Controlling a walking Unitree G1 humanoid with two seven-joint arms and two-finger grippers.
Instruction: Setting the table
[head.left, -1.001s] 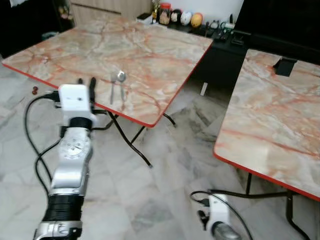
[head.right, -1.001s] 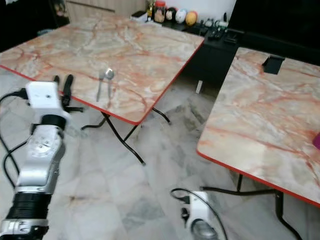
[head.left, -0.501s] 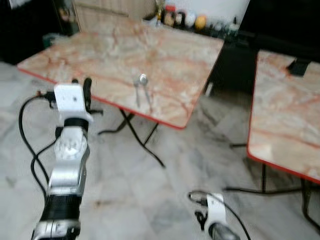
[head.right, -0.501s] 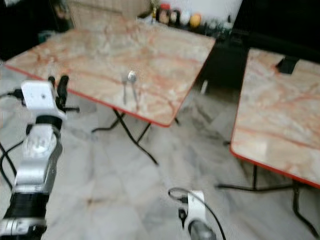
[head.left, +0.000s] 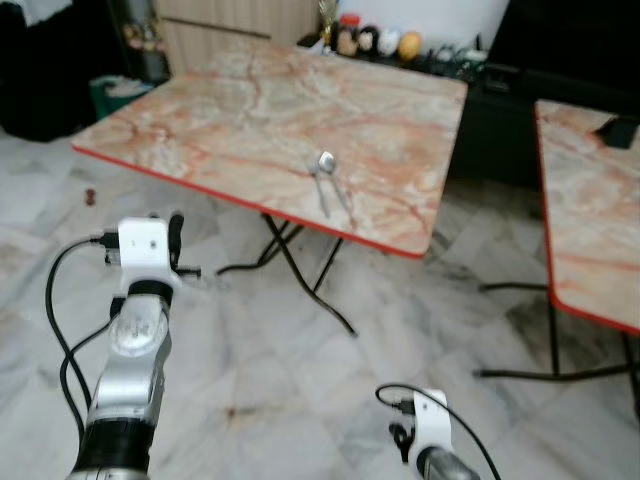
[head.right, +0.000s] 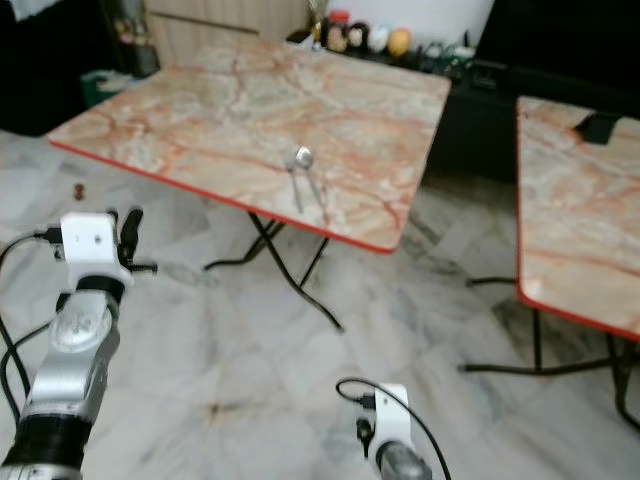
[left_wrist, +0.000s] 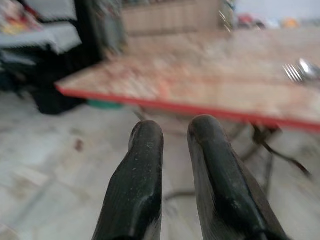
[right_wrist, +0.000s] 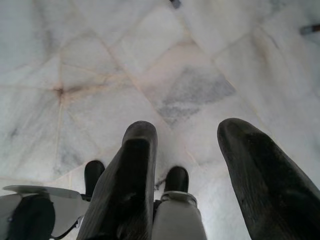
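A spoon (head.left: 326, 162) and a fork (head.left: 320, 195) lie side by side near the front edge of the marble table (head.left: 230, 110) with its red rim. My left gripper (left_wrist: 175, 132) is raised over the floor, short of that table's front edge and left of the cutlery. Its fingers (head.left: 177, 230) stand open by a narrow gap with nothing between them. My right gripper (right_wrist: 187, 135) hangs low by my side, open and empty, pointing at the marble floor and my feet.
A second marble table (head.left: 590, 230) stands on the right with a black object (head.left: 622, 130) on it. Black folding legs (head.left: 300, 280) reach out under the first table. A dark sideboard with jars (head.left: 400, 45) lines the back wall. A small red thing (head.left: 90, 196) lies on the floor.
The camera has drawn back and turned, so both tables sit farther off and more to the right. My left gripper, earlier at the table's edge, now stands clear of it.
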